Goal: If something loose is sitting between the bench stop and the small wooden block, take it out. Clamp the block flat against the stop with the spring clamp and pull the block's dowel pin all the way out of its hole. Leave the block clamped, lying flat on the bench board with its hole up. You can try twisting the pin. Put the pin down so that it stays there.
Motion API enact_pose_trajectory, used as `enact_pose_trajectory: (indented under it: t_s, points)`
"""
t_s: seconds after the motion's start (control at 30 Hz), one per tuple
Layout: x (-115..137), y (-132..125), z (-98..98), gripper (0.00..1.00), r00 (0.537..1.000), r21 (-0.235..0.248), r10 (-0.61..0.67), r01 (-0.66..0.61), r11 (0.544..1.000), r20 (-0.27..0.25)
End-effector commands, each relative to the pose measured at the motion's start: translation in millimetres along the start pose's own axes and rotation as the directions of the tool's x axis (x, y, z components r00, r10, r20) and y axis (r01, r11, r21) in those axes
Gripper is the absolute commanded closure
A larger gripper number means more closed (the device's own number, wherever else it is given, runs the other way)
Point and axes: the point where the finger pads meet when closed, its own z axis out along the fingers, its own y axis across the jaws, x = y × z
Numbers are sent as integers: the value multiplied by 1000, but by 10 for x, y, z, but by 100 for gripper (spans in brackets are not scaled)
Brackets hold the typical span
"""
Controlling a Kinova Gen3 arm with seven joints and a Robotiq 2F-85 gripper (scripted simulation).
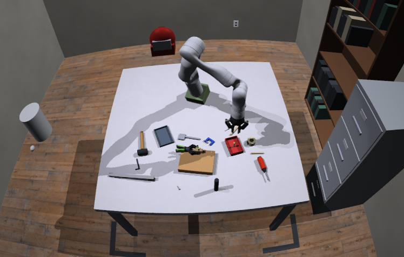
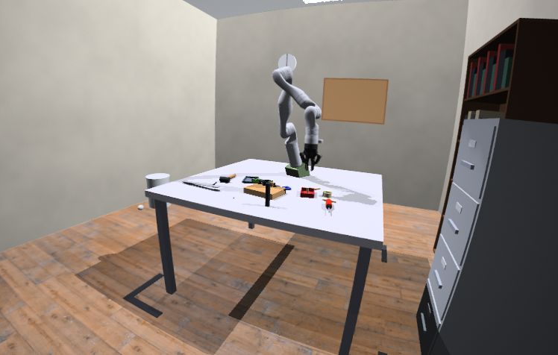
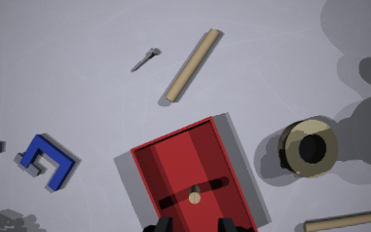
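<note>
My gripper [image 1: 236, 127] hangs well above the table over the far end of a red tray [image 1: 235, 145]. In the wrist view its fingertips stand a little apart with nothing between them. A short tan dowel pin [image 3: 194, 195] stands on end inside the red tray [image 3: 196, 175]. I see its round top and its shadow across the tray floor. The wooden bench board [image 1: 196, 162] lies left of the tray. The green and black spring clamp [image 1: 188, 148] sits at its far edge, with its jaws on the small wooden block [image 1: 199, 150]. The bench stop is too small to make out.
A loose dowel [image 3: 192, 65] and a small screw [image 3: 145, 59] lie beyond the tray. A brass nut [image 3: 308, 147] and another dowel [image 3: 339, 220] lie to its right, a blue bracket [image 3: 45, 161] to its left. A screwdriver [image 1: 262, 163], hammer [image 1: 141, 143], grey tray [image 1: 163, 135] and black cylinder [image 1: 216, 184] are further off.
</note>
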Motion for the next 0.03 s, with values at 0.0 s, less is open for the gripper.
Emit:
enact_pose_trajectory:
  t_s: [0.0]
  points:
    - [-2, 4, -6, 66, 1000, -1, 0, 0, 1000, 1]
